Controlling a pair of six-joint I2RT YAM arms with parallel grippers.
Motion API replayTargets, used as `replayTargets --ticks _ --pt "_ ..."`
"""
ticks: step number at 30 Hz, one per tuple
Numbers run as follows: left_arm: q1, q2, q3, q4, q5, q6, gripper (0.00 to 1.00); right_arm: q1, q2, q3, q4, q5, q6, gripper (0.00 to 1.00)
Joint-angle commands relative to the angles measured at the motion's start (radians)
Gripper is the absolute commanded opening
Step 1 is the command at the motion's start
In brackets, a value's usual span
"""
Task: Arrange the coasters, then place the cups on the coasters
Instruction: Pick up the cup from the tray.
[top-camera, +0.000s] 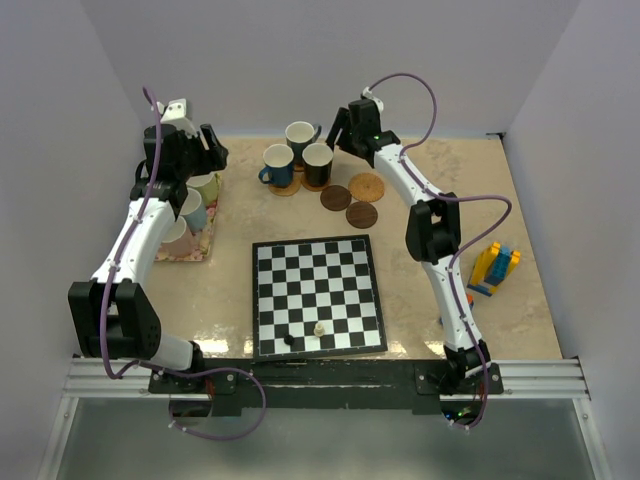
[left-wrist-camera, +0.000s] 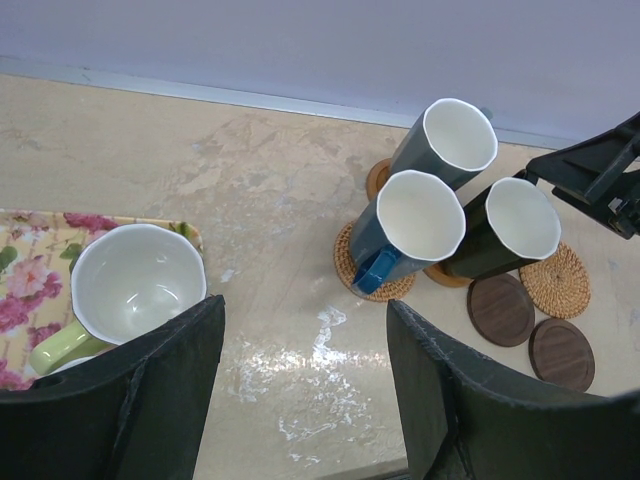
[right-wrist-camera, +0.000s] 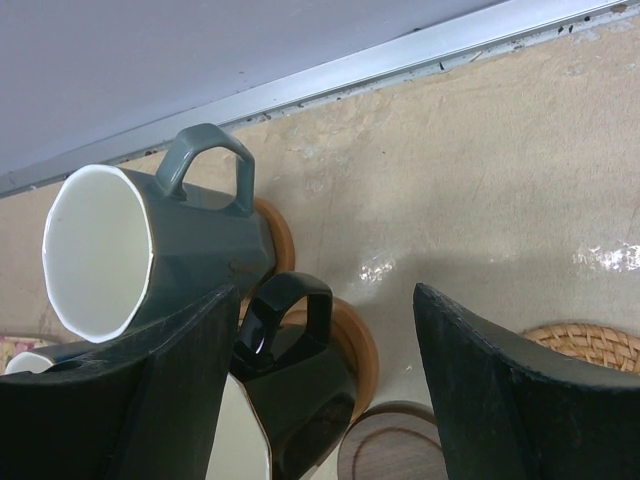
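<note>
Six cups are counted. Three are set on coasters in a tight cluster at back centre, close to the back wall (top-camera: 300, 60): teal cup (top-camera: 301, 133) rearmost, dark blue cup (top-camera: 278, 163) front left, black cup (top-camera: 318, 160) front right. The other three are grouped on the floral mat (top-camera: 187, 250) at the left edge: pale green cup (left-wrist-camera: 135, 285), light blue cup (top-camera: 195, 213), and a third cup (top-camera: 176, 232) partly hidden by the left arm, colour not resolved.

Six coasters are counted.
- Three are loaded: a woven base coaster (left-wrist-camera: 350, 275) under dark blue, and tan-orange discs (right-wrist-camera: 278, 235) (right-wrist-camera: 358, 345) under teal and black.
- Three are free, just right of and in front of the black cup: free woven coaster (top-camera: 367, 187) and two dark brown coasters (top-camera: 336, 198) (top-camera: 362, 215), packed just beside each other.

Bare table (top-camera: 220, 300) is left between the mat and the cluster, and right of the free coasters out to the toy blocks (top-camera: 495, 268). Front centre is taken by the chessboard (top-camera: 317, 296), with two chess pieces (top-camera: 288, 339) (top-camera: 319, 329) near its front edge. The free coasters lie near its far edge.

The left gripper (left-wrist-camera: 305, 305) is held above the mat's far end, over the pale green cup, jaws apart, nothing held. The right gripper (top-camera: 343, 125) is held just right of the teal cup, jaws apart, nothing clamped.
</note>
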Motion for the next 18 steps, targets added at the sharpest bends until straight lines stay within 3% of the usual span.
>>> replayTargets --ticks 1,18 --pt "0.005 -0.009 0.033 0.044 0.012 -0.009 0.7 -0.003 0.0 0.038 -0.009 0.02 0.01 0.75" --pt "0.005 -0.017 0.027 0.045 0.017 -0.009 0.7 -0.003 -0.015 0.017 -0.022 0.052 0.006 0.72"
